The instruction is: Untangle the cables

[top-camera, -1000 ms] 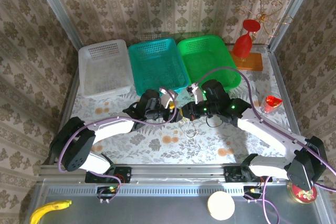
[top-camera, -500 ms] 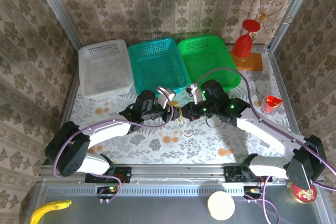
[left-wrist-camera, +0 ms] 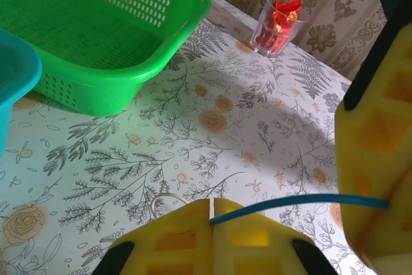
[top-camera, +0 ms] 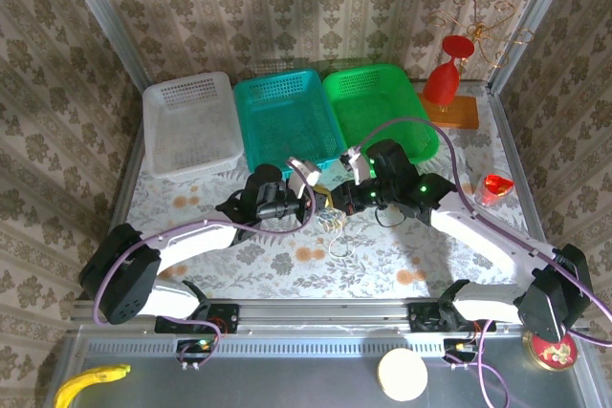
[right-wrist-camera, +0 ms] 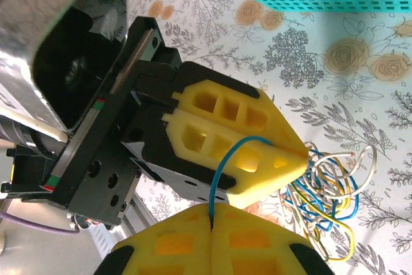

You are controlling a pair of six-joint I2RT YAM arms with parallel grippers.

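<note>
So, going left to right: my left gripper (top-camera: 320, 200) is clenched, its yellow pads (left-wrist-camera: 180, 236) pressed together on a thin blue wire (left-wrist-camera: 302, 200). The wire comes out of the seam and runs straight across to my right gripper (top-camera: 338, 203). That one is clamped tight too, on the same blue wire, which arches over from the left tip and disappears between its pads (right-wrist-camera: 257, 249). The two grippers sit almost tip to tip over the flowery table (top-camera: 287, 265), in front of the teal basket (top-camera: 287, 117) and the green basket (top-camera: 378, 107). The rest of the cables (right-wrist-camera: 328, 188) bunch up just beside the left tips in a loose knot of thread-thin loops. They're blue, yellow and pale cream, all crossing each other. Can't tell if the knot touches the table.
</note>
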